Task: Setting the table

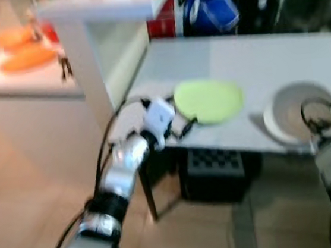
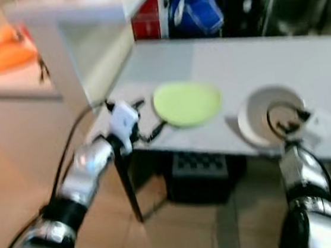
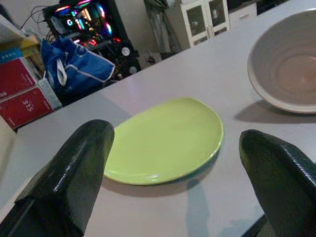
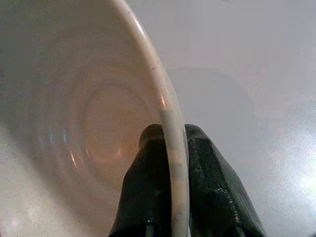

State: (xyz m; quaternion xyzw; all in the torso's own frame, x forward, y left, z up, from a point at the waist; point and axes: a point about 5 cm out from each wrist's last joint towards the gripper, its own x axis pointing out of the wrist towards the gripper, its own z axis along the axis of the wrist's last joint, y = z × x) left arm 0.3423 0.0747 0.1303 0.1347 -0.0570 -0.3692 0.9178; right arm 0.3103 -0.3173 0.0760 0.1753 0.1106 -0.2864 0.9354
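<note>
Right wrist view: right gripper (image 4: 170,148) is pinching the bowl (image 4: 74,123) rim; left wrist view: left gripper (image 3: 173,163) is spread wide, facing the plate (image 3: 165,140) at the table (image 1: 254,60) edge.

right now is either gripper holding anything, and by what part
The right gripper pinches the white bowl by its rim, one finger inside, one outside. The left gripper is open, holding nothing, facing the green plate.
</note>
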